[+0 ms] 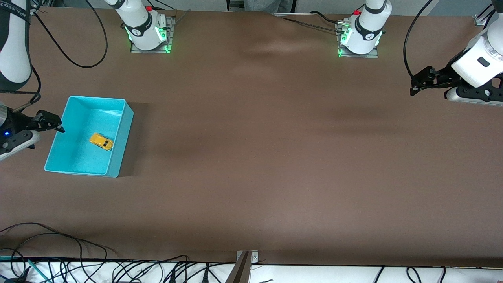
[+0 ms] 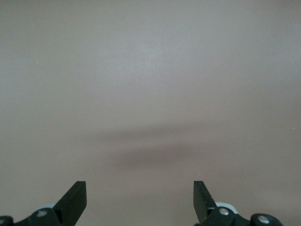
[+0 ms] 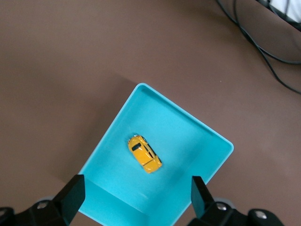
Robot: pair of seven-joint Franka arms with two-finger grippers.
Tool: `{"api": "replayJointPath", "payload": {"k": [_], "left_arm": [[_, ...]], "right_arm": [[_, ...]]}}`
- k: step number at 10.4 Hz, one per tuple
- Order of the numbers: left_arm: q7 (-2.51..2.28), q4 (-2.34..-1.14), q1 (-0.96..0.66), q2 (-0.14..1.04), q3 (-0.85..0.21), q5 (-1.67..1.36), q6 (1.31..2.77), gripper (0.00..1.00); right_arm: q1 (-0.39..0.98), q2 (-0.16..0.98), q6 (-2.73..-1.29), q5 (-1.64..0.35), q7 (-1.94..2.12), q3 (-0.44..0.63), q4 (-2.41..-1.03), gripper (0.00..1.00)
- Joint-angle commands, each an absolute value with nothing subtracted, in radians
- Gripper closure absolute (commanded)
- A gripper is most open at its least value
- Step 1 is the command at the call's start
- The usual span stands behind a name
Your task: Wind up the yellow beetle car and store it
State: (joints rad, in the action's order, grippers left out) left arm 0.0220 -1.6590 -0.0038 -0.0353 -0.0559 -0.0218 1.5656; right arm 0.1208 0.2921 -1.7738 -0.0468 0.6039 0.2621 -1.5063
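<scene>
Both wrist views crop hands to fingertips (image 2: 75, 200); yellow beetle car (image 1: 101, 141) wind-up mechanism indiscernible.

Front view: high, facing both arm bases, covering the whole brown table (image 1: 275, 157). Right wrist view looks down into the open turquoise plastic bin (image 3: 214, 134), shared with front (image 1: 127, 118). Left wrist view: high over bare table only.

One toy, one bin, two arms.
A single yellow beetle car (image 1: 101, 141), one turquoise bin (image 1: 122, 135), and two grippers: left gripper (image 1: 416, 84), right gripper (image 1: 53, 124).
</scene>
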Motion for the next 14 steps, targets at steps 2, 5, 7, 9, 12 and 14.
{"api": "replayJointPath", "payload": {"k": [2,5,7,9,12,14], "left_arm": [[0.015,-1.634,0.000,-0.029,-0.060,-0.020,1.545,0.00],[0.015,-1.634,0.000,-0.028,-0.060,-0.018,1.545,0.00],[0.015,-1.634,0.000,-0.028,-0.060,-0.018,1.545,0.00],[0.015,-1.634,0.000,-0.028,-0.060,-0.020,1.545,0.00],[0.015,-1.634,0.000,-0.029,-0.060,-0.018,1.545,0.00],[0.015,-1.634,0.000,-0.028,-0.060,-0.020,1.545,0.00]], "right_arm": [[0.166,0.305,-1.685,-0.051,0.158,0.262,-1.440,0.00],[0.184,0.285,-1.666,-0.051,0.106,0.264,-1.454,0.00],[0.186,0.284,-1.664,-0.049,0.057,0.262,-1.454,0.00],[0.196,0.284,-1.666,-0.049,0.037,0.264,-1.450,0.00],[0.195,0.285,-1.666,-0.049,0.020,0.264,-1.448,0.00],[0.195,0.288,-1.666,-0.051,0.021,0.265,-1.447,0.00]]}}
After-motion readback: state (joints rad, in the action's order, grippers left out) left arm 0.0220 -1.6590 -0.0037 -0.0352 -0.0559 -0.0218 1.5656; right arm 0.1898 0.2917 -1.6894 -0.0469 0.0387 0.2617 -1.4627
